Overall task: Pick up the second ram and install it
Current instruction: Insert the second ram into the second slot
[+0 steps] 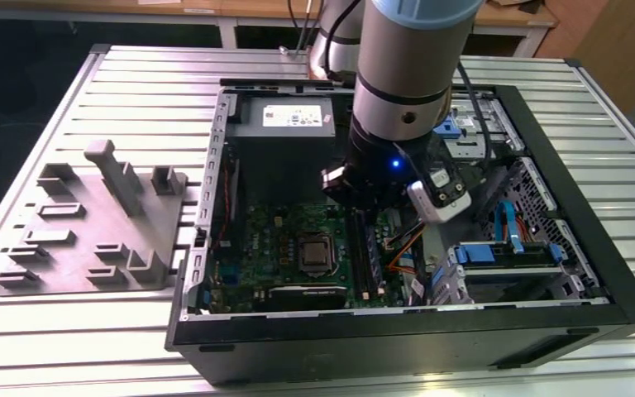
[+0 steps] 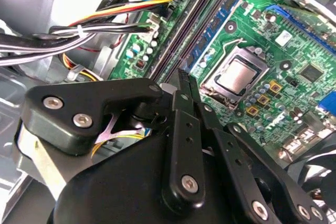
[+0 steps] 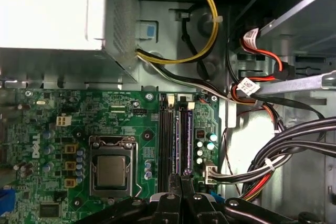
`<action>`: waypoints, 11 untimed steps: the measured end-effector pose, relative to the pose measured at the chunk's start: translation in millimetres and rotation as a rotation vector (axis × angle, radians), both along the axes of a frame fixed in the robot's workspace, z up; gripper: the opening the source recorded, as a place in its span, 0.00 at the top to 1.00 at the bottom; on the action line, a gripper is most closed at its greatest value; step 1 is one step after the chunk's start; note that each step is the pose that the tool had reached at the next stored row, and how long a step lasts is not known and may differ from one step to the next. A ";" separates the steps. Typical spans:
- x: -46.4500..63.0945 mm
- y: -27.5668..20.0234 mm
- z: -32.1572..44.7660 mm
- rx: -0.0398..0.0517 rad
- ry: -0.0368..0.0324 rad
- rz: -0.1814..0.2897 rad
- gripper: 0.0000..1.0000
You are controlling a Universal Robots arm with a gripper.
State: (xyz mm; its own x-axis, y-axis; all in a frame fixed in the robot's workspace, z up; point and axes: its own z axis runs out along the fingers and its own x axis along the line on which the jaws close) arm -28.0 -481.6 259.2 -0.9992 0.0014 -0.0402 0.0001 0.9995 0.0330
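Work centres on the memory slots of the motherboard [image 3: 68, 108]. The board lies face-up because the computer case [image 1: 406, 339] rests on its side on the bench [image 1: 141, 91] with the side panel off, so the arm [image 1: 406, 74] can come straight down from above.

In the first wrist view, with 2 sticks in sight, the second ram [image 3: 188, 135] stands on edge in the slot farthest from the processor socket [image 3: 112, 169]. Its long edge is down in the connector, as such a board must sit to mate. The black slots nearest the socket look bare, though I cannot be sure.

The hand [image 3: 182, 176] hangs right over the near end of that stick, its fingers drawn together with no gap showing between them. A narrow tip suits the place: it fits between neighbouring slots and keeps off the cable bundle [image 3: 294, 140] near the board. Whether the fingers pinch the stick's end or merely bear on its top edge I cannot tell.

My judgement is that the stick is in its slot and the step in hand is seating it. Whether the end latches are closed is too small to read.

On the exterior view's left a grey fixture [image 1: 75, 248] sits on the bench, apart from the case. Its upright pockets look shaped to present parts for a grasp from above.
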 end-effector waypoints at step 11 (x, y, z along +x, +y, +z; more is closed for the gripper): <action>0.0 -0.4 -8.4 0.0000 0.0000 -0.010 0.89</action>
